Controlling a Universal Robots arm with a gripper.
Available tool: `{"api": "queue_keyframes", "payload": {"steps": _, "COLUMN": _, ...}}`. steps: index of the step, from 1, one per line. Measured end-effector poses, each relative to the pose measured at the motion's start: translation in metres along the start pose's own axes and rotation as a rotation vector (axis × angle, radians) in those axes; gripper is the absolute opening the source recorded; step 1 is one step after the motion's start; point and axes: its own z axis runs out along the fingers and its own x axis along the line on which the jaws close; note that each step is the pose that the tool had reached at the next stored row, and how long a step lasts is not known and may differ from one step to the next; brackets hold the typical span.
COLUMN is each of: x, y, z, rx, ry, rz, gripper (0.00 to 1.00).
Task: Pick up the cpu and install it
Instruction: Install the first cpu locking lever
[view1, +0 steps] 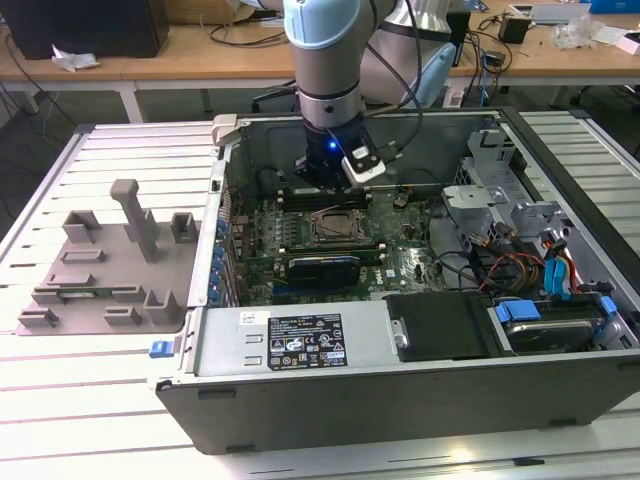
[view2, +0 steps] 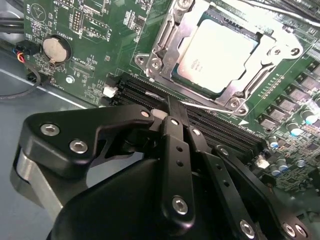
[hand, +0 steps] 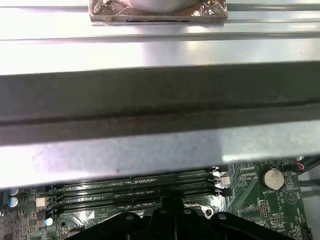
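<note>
Here: computer case (view1: 300, 400), open, flat on the slatted table (view1: 90, 400). Motherboard (view2: 92, 70) inside. Gripper (view2: 171, 107), fingers pinched together, nothing held, tip over the memory slots (view2: 230, 132). Socket frame (view2: 167, 47), just beyond those slots. Cpu (view2: 220, 55), seated flat in that frame, ahead of the fingertips, near but apart.

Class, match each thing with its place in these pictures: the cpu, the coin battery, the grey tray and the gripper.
Things:
1. cpu
2. coin battery
3. grey tray
4. gripper

Places:
A. on the table, outside the case
B. over the memory slots
C. inside the socket frame
D. on the green board, apart from the socket

Pairs: 1-C, 2-D, 3-A, 4-B
</note>
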Motion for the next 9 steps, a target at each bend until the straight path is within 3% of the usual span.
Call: {"api": "queue_keyframes", "payload": {"steps": 9, "x": 0.0006, "y": -0.0006, "z": 0.0037, "rx": 0.0095, "ry": -0.0184, "rz": 0.089, "gripper": 0.11}}
